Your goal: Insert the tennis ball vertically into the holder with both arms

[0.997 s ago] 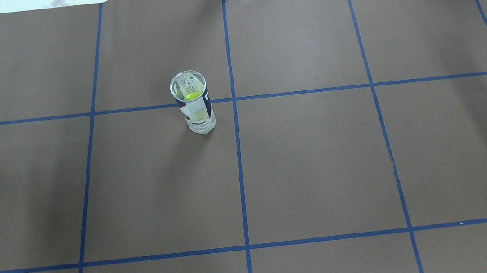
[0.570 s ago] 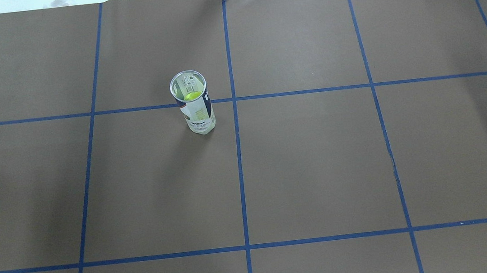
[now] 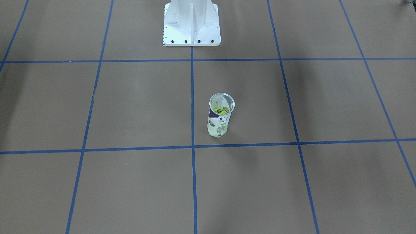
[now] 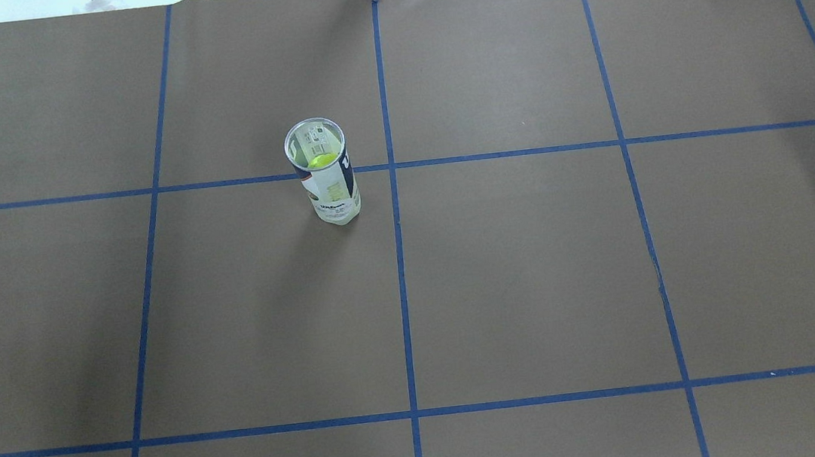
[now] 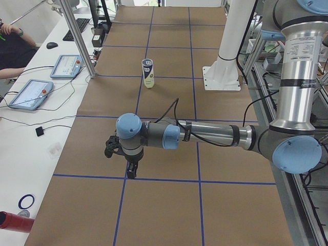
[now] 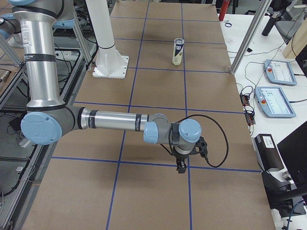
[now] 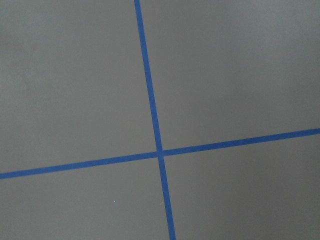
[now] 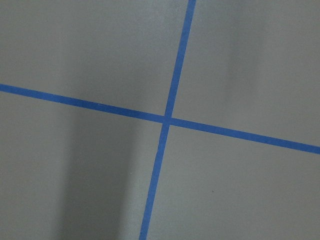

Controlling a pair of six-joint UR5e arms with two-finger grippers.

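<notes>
The holder (image 4: 327,180) stands upright on the brown table, open end up, just left of the centre tape line; it also shows in the front-facing view (image 3: 220,117) and both side views (image 5: 148,73) (image 6: 178,51). A yellow-green tennis ball (image 4: 321,162) sits inside it (image 3: 222,110). Neither arm is near it. My left gripper (image 5: 131,171) shows only in the left side view, pointing down over a tape line far from the holder. My right gripper (image 6: 182,166) shows only in the right side view, likewise low over the table. I cannot tell if either is open or shut. Both wrist views show only paper and tape.
The white pedestal base (image 3: 191,24) stands at the table's robot side. Blue tape lines (image 4: 399,259) grid the paper. Two tablets (image 5: 31,93) and an aluminium post (image 5: 77,36) stand beyond the table's far edge, with a seated person (image 5: 13,48) there.
</notes>
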